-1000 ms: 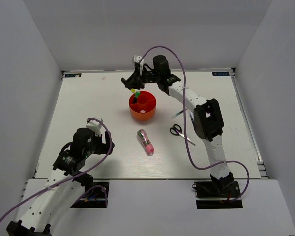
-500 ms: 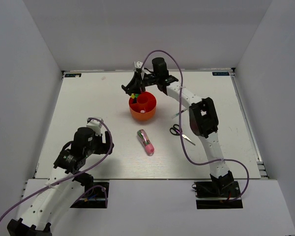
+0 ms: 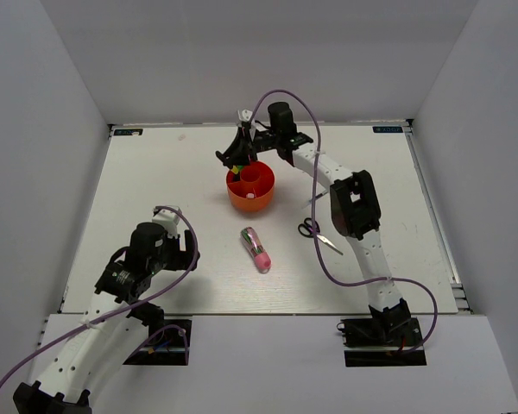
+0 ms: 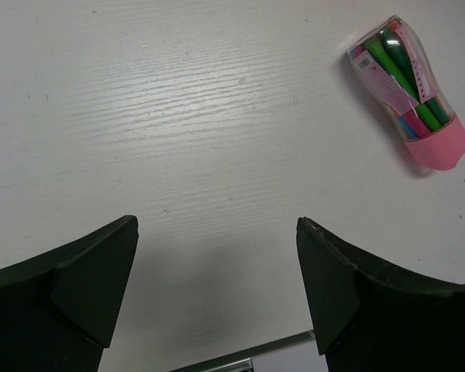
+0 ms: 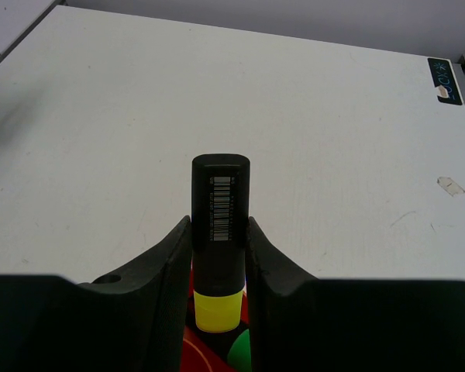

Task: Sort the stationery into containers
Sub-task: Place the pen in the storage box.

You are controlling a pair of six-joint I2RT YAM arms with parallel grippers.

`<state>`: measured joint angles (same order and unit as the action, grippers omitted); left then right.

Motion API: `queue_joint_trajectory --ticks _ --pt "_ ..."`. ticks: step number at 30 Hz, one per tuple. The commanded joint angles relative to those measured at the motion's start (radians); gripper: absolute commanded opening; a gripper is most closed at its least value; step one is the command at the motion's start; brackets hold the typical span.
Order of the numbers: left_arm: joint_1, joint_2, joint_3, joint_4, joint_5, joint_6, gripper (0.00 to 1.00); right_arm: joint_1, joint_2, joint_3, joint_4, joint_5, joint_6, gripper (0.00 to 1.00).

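Right fingers clamp the yellow highlighter. Its long axis looks near upright, black cap up, yellow end down into the orange-red organiser, far-left side. Left fingers are wide over the worktop; the chunky pink-and-green pen lies ahead-right.

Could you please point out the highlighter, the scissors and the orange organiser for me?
highlighter (image 5: 220,232): right wrist view, on its black cap.
scissors (image 3: 321,237): top view, where the handles meet the blades.
orange organiser (image 3: 242,204): top view, on its near outer wall.
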<state>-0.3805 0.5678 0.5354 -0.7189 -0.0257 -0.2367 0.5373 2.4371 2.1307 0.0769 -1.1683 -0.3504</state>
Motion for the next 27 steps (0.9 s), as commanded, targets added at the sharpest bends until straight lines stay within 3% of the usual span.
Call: queue_joint_trajectory --ticks 1,27 --pt "0.006 -0.002 -0.003 -0.001 0.001 0.008 0.93 0.006 0.019 0.051 -0.002 -0.034 -0.021 0.00" --pt "0.006 -0.009 -0.003 -0.002 0.003 0.010 0.93 0.029 0.040 0.052 -0.034 -0.044 -0.035 0.00"
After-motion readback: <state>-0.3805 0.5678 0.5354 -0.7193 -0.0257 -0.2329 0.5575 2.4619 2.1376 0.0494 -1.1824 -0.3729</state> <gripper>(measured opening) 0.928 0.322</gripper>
